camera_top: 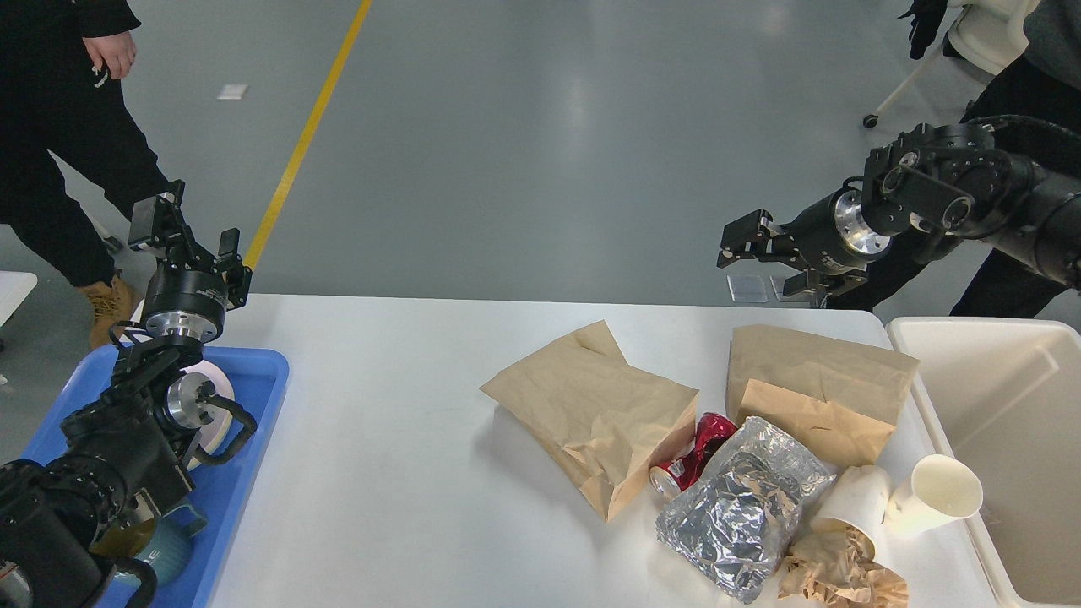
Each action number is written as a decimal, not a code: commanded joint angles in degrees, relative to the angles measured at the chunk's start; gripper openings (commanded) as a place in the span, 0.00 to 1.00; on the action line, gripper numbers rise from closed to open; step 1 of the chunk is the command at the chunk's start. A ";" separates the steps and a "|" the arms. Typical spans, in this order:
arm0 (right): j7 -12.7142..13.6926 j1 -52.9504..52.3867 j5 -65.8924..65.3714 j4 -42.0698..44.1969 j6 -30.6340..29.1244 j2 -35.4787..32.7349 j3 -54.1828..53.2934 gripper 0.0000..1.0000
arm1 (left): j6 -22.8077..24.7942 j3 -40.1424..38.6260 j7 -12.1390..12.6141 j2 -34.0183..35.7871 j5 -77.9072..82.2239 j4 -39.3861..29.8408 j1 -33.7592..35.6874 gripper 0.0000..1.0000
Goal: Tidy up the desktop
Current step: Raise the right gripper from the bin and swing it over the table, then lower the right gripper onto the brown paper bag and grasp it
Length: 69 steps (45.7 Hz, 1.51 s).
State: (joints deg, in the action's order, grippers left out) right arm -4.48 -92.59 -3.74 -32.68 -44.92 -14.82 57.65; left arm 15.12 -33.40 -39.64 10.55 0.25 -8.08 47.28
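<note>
Both of my grippers hang above the desktop's (405,473) far edge, holding nothing. At left, my left gripper (191,235) points up over a blue tray (262,397), its 2 fingers spread apart. At right, my right gripper (752,253) reaches leftward from a bent arm, fingers apart too. Below, the white desktop fills the lower view. On its right half lie 2 brown paper bags (591,414) (815,380), a crushed red can (694,456), a foil bag (743,507), 2 paper cups (933,494) and crumpled brown paper (836,570). A cream bin (996,405) stands at the right end.
</note>
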 commanded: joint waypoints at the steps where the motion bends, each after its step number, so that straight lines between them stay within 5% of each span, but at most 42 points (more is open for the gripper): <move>1: 0.00 -4.17 0.49 -5.27 -2.79 1.46 6.07 1.00 | 0.00 0.00 0.00 0.00 0.01 0.00 0.00 0.96; 7: 0.00 -9.88 0.75 -13.71 -10.00 1.37 7.48 1.00 | 0.00 0.00 0.00 0.00 0.01 0.00 0.00 0.96; 18: 0.00 -12.89 8.22 -20.76 -10.08 0.84 6.34 1.00 | 0.00 0.00 0.00 0.00 0.01 0.00 0.00 0.96; 35: 0.61 0.30 11.21 -18.73 15.12 2.78 -3.76 0.97 | 0.00 0.00 0.00 0.00 0.01 0.00 0.00 0.96; 69: 0.70 0.13 10.42 -20.58 11.96 -1.18 -7.64 1.00 | 0.00 0.00 0.00 0.00 0.01 0.00 0.00 0.96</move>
State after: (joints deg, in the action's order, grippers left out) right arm -3.78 -92.46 6.72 -53.27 -32.87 -15.91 49.76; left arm 15.12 -33.40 -39.64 10.55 0.27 -8.09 47.28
